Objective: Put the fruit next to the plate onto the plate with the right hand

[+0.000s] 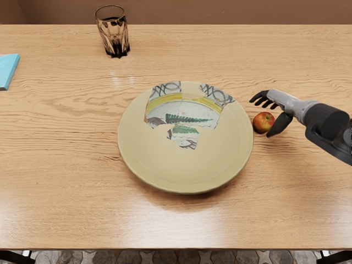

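Head view: table (66, 165) w/ plate (165, 170) mid. Right hand (281, 107) at plate's right, fingers (262, 100) spread, holding nothing. Apple (263, 122) lay just beside plate, under them. Prob. light, firm, smooth, rolls; grip across sides.

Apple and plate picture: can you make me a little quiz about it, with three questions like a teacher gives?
1. True or false: the apple is lying on the plate.
2. Pick one: what stands near the far edge of the table? A) a dark drinking glass B) a bottle C) a teapot
3. Fill the gap: the right hand is beside the apple with its fingers ____ (open or shut).

Key
1. False. The apple is on the table, just off the plate's right rim.
2. A
3. open; the hand is not holding the apple.
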Controlling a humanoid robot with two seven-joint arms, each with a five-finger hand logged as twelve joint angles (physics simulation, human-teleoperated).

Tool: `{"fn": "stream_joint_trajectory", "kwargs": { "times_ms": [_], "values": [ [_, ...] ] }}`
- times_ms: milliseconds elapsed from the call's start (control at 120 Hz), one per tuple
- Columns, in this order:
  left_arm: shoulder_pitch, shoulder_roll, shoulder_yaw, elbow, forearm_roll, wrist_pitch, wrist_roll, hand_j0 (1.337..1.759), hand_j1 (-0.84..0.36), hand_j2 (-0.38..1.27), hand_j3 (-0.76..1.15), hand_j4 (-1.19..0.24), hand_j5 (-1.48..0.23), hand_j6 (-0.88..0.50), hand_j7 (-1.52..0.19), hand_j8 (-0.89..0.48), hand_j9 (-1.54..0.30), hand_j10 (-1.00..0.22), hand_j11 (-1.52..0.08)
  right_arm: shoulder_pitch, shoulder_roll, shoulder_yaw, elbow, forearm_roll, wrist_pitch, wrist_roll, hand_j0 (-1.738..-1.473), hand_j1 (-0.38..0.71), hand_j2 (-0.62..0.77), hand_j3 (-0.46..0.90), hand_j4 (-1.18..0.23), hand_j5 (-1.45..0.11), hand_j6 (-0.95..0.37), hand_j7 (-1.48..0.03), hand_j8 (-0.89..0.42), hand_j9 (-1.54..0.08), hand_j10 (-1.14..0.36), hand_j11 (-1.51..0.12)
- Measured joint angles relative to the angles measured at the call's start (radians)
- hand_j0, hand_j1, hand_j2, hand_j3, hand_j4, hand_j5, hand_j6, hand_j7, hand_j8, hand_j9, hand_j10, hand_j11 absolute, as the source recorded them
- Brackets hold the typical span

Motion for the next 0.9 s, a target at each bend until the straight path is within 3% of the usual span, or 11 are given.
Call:
{"fn": "stream_joint_trajectory", "kwargs": {
  "times_ms": [400, 533, 575, 683, 900],
  "values": [
    [-0.001, 0.000, 0.000, 0.000, 0.000, 0.000, 0.000, 1.658, 0.35, 0.00, 0.00, 0.00, 0.00, 0.00, 0.00, 0.00, 0.00, 0.00, 0.00, -0.044, 0.047, 0.000, -0.024, -0.048, -0.058, 0.006, -1.658, 0.04, -0.06, 0.00, -0.33, -0.42, -0.33, -0.42, -0.33, -0.42, -0.33, -0.42],
    [0.000, 0.000, 0.000, 0.000, 0.000, 0.000, 0.000, 1.658, 0.35, 0.00, 0.00, 0.00, 0.00, 0.00, 0.00, 0.00, 0.00, 0.00, 0.00, -0.051, 0.062, 0.001, -0.044, -0.056, -0.065, 0.013, -1.658, 0.04, -0.06, 0.00, -0.36, -0.41, -0.35, -0.43, -0.37, -0.41, -0.40, -0.43],
    [0.000, 0.000, 0.000, 0.000, 0.000, 0.000, 0.000, 1.658, 0.35, 0.00, 0.00, 0.00, 0.00, 0.00, 0.00, 0.00, 0.00, 0.00, 0.00, -0.052, 0.066, 0.001, -0.050, -0.056, -0.065, 0.014, -1.658, 0.05, -0.06, 0.00, -0.37, -0.42, -0.36, -0.44, -0.39, -0.42, -0.33, -0.44],
    [0.001, 0.000, 0.000, 0.000, 0.000, 0.000, 0.000, 1.658, 0.35, 0.00, 0.00, 0.00, 0.00, 0.00, 0.00, 0.00, 0.00, 0.00, 0.00, -0.056, 0.072, 0.002, -0.062, -0.055, -0.067, 0.016, -1.658, 0.09, -0.06, 0.00, -0.41, -0.46, -0.39, -0.49, -0.30, -0.47, -0.28, -0.49],
    [0.001, 0.000, 0.000, 0.000, 0.000, 0.000, 0.000, 1.658, 0.35, 0.00, 0.00, 0.00, 0.00, 0.00, 0.00, 0.00, 0.00, 0.00, 0.00, -0.063, 0.075, 0.002, -0.080, -0.050, -0.076, 0.023, -1.658, 0.15, -0.07, 0.00, -0.46, -0.52, -0.44, -0.55, -0.30, -0.54, -0.35, -0.55]
  ]
}}
